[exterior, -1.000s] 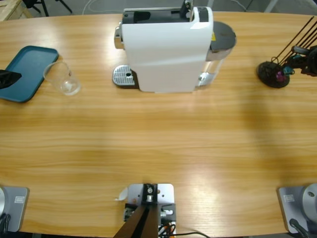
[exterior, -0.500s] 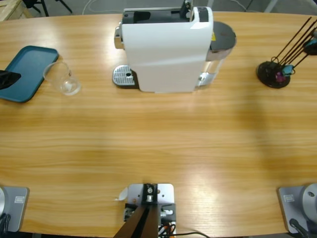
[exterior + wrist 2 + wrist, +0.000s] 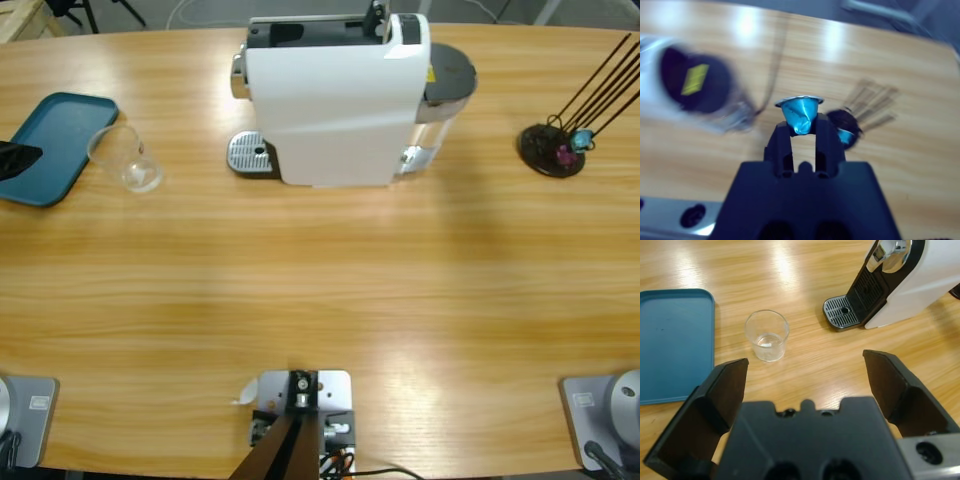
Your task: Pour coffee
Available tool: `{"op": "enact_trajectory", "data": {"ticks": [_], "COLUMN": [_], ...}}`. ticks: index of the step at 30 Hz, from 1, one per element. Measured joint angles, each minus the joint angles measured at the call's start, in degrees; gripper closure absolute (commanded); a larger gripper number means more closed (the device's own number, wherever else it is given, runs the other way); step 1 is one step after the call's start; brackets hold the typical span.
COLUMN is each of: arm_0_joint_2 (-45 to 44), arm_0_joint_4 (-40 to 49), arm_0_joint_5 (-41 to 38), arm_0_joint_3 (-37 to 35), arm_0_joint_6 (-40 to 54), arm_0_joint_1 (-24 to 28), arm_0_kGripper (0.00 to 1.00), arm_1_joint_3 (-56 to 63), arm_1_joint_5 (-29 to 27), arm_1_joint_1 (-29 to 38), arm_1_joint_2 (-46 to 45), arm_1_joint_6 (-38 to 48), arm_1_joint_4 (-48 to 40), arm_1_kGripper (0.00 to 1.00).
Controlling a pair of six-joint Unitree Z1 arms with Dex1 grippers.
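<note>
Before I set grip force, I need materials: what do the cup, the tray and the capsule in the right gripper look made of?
The cup looks like clear glass or hard plastic: the table shows through it; which one is unclear. The tray seems matte teal plastic, with rounded moulded corners and a raised rim. The capsule, shut in the right gripper, looks like glossy blue foil or thin metal with a silvery rim.

Robot test lab: long wooden table (image 3: 320,300), white coffee machine (image 3: 335,100), capsule stand (image 3: 550,150).

The right gripper (image 3: 802,131), clamped on a blue capsule (image 3: 800,113), has left the high view's right edge.
</note>
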Motion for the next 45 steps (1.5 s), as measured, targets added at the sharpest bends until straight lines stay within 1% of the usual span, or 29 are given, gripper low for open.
{"op": "enact_trajectory", "data": {"ticks": [3, 4, 7, 8, 12, 14, 17, 20, 24, 30, 35, 40, 45], "arm_0_joint_2": [0.0, 0.0, -0.2, -0.6, -1.5, -1.6, -2.0, -3.1, -3.7, -3.7, -3.7, -3.7, -3.8], "arm_0_joint_4": [-0.8, -1.2, -2.8, -3.4, -4.8, -5.0, -5.0, -5.0, -5.0, -5.0, -5.0, -5.0, -5.0], "arm_0_joint_5": [-1.7, -2.3, -3.9, -4.5, -6.9, -7.2, -7.3, -7.3, -7.3, -7.3, -7.3, -7.3, -7.3], "arm_0_joint_3": [0.3, 0.5, 1.1, 1.6, 3.0, 3.1, 3.2, 3.4, 3.7, 3.7, 3.7, 3.7, 3.7], "arm_0_joint_6": [0.0, 0.0, 3.0, 4.4, 7.5, 8.0, 8.1, 8.1, 8.1, 8.1, 8.1, 8.1, 8.1], "arm_0_joint_1": [0.0, 0.0, 0.0, 0.0, 0.0, 0.0, 0.0, 0.0, 0.0, 0.0, 0.0, 0.0, 0.0], "arm_0_kGripper": [0.054, 0.054, 0.042, 0.041, 0.047, 0.052, 0.059, 0.064, 0.069, 0.069, 0.071, 0.073, 0.073], "arm_1_joint_3": [-1.5, -2.2, -3.3, -4.3, -10.9, -14.8, -21.0, -26.4, -30.9, -35.6, -37.5, -42.4, -48.3], "arm_1_joint_5": [4.1, 5.9, 13.9, 16.5, 24.2, 26.6, 28.6, 29.5, 30.1, 30.4, 30.4, 30.4, 30.4], "arm_1_joint_1": [8.4, 10.7, 15.3, 16.4, 20.0, 21.4, 22.2, 22.4, 22.4, 21.3, 18.2, 15.9, 15.3], "arm_1_joint_2": [-0.1, 0.0, 0.8, 1.4, 6.9, 10.7, 17.0, 22.7, 27.5, 32.0, 34.1, 37.5, 42.0], "arm_1_joint_6": [-9.6, -13.4, -25.8, -28.4, -36.0, -38.5, -42.1, -45.6, -48.2, -50.3, -51.7, -53.4, -53.9], "arm_1_joint_4": [0.4, 0.4, 0.8, 1.4, 3.4, 4.5, 6.9, 8.7, 9.3, 10.9, 11.3, 13.0, 14.7], "arm_1_kGripper": [1.000, 1.000, 1.000, 1.000, 1.000, 1.000, 1.000, 1.000, 1.000, 1.000, 1.000, 1.000, 1.000]}}
